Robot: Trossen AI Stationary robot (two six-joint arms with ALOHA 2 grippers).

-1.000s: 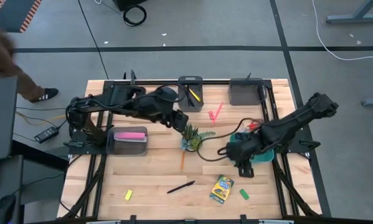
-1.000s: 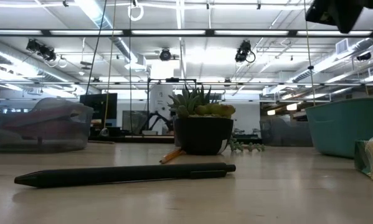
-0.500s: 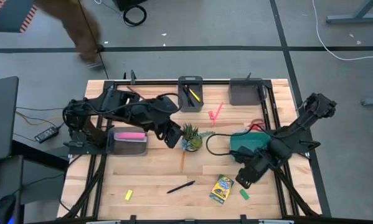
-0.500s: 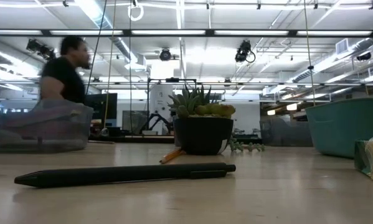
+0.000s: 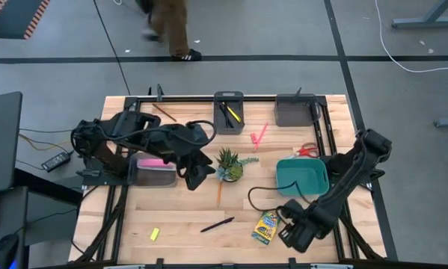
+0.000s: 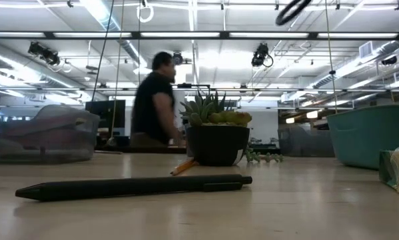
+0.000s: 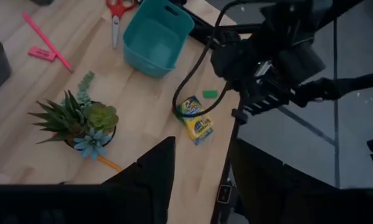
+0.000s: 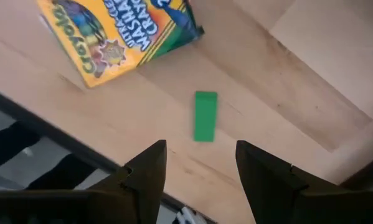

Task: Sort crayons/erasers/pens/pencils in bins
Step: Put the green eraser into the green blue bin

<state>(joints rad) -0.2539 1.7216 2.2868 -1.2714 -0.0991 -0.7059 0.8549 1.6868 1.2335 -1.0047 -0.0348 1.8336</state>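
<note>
My right gripper [image 8: 202,168] hangs open and points down over the table's near right corner [image 5: 295,235]. The green eraser [image 8: 205,116] lies flat on the wood just ahead of its fingers, untouched. Beside it lies the yellow-and-green crayon box [image 5: 266,226]. A black pen [image 5: 217,224] and a yellow eraser [image 5: 154,234] lie near the front edge, and an orange pencil [image 5: 218,194] lies by the plant. My left gripper [image 5: 194,175] is open and empty, raised left of the plant [image 5: 229,164].
The teal bin [image 5: 302,177] stands at the right with scissors [image 5: 306,151] behind it. A grey bin [image 5: 156,170] holding a pink bar is at the left. Two bins [image 5: 229,112] [image 5: 294,110] stand at the far edge. Two pink items [image 5: 260,134] lie between them. A person walks behind the table [image 6: 156,100].
My right gripper has swung from over the teal bin toward the table's near edge and down, rolling about its axis, and now hangs over the green eraser. My left gripper has drifted toward the near edge beside the plant and rolled. A person has crossed behind the table.
</note>
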